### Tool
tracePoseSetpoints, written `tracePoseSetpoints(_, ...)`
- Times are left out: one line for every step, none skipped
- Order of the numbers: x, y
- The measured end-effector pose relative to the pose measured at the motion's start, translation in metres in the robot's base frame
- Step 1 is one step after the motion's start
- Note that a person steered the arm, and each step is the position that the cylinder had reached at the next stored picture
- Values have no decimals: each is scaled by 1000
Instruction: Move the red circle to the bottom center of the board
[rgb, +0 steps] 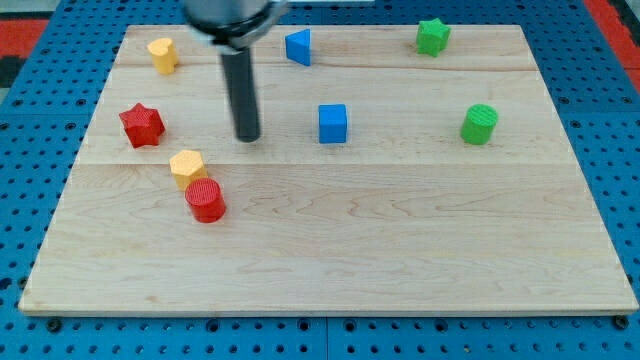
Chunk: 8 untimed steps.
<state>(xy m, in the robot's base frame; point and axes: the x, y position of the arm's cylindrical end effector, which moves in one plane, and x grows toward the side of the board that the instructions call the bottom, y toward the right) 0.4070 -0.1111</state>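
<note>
The red circle (205, 200) is a short ribbed red cylinder. It stands on the wooden board (400, 240) left of the middle, touching the lower right side of a yellow hexagon block (186, 166). My tip (247, 138) is the lower end of the dark rod. It is moving just over the board, above and to the right of the red circle, well apart from it, and left of the blue cube (333, 123).
A red star (141, 124) lies at the left. A yellow heart-shaped block (163, 54) sits at the top left. A blue wedge-like block (299, 46) is at the top middle. A green star (432, 36) is at the top right. A green cylinder (479, 124) is at the right.
</note>
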Motion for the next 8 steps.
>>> tracePoseSetpoints(21, -39)
tracePoseSetpoints(42, -55)
tracePoseSetpoints(63, -56)
tracePoseSetpoints(92, -33)
tracePoseSetpoints(93, -8)
tracePoseSetpoints(114, 56)
tracePoseSetpoints(131, 104)
tracePoseSetpoints(133, 101)
